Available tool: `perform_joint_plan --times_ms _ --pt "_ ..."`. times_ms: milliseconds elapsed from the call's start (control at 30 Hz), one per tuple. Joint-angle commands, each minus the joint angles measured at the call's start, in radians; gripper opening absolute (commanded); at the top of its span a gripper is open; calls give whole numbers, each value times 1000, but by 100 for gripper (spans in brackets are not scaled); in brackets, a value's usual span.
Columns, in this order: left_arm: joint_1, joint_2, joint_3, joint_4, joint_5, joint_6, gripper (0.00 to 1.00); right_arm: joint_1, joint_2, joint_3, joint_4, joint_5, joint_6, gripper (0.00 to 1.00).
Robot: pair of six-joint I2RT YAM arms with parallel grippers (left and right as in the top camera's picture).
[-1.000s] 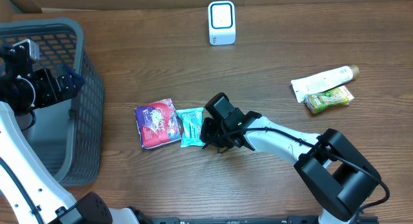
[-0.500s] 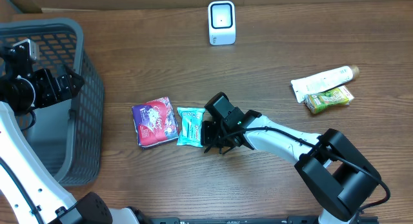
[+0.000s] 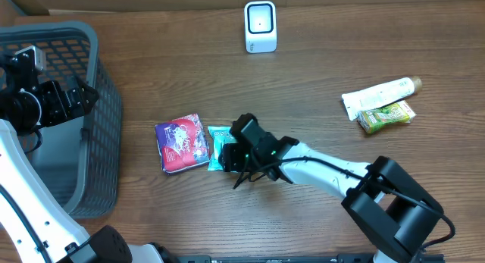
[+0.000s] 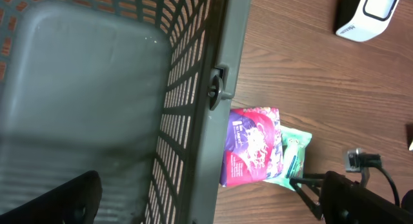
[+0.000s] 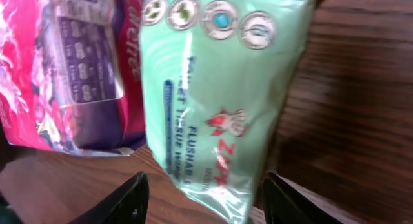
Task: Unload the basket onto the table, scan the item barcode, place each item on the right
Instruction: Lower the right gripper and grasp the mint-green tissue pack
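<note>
The right gripper (image 5: 203, 201) is held open over the green tissue packet (image 3: 218, 143), with nothing gripped. The packet lies mid-way across the worktop (image 3: 318, 81), just beside the pink packet (image 3: 182, 144). On closing, the pink packet could be pinched too, or the slick film lost. The worktop is brown wood, and the scanner (image 3: 260, 26) is set by its far edge.

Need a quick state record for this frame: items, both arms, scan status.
scanner: white scanner, far side of table
target: green packet, flat on table beside pink packet
right gripper: open, fingers either side of green packet's end
left gripper: open, empty, over grey basket
other items: white tube, green pouch, on the robot's right
scan: not yet done
</note>
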Motion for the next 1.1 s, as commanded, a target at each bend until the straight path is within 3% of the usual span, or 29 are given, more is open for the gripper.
perform_joint_plan --times_ms 0,167,433,767,933,1067 --pt "-2 6 2 1 -2 3 100 24 2 28 26 80 -3 53" --pt "-2 6 2 1 -2 3 99 31 36 28 28 102 37 40" --pt "-2 6 2 1 -2 3 99 26 46 28 9 87 64 4" --pt "-2 6 2 1 -2 3 100 -46 -30 29 -94 8 58 4" --pt "-2 6 2 1 -2 3 99 -77 -84 29 -122 4 -61 4" --pt "-2 6 2 1 -2 3 99 -59 -85 45 -106 4 -142 44"
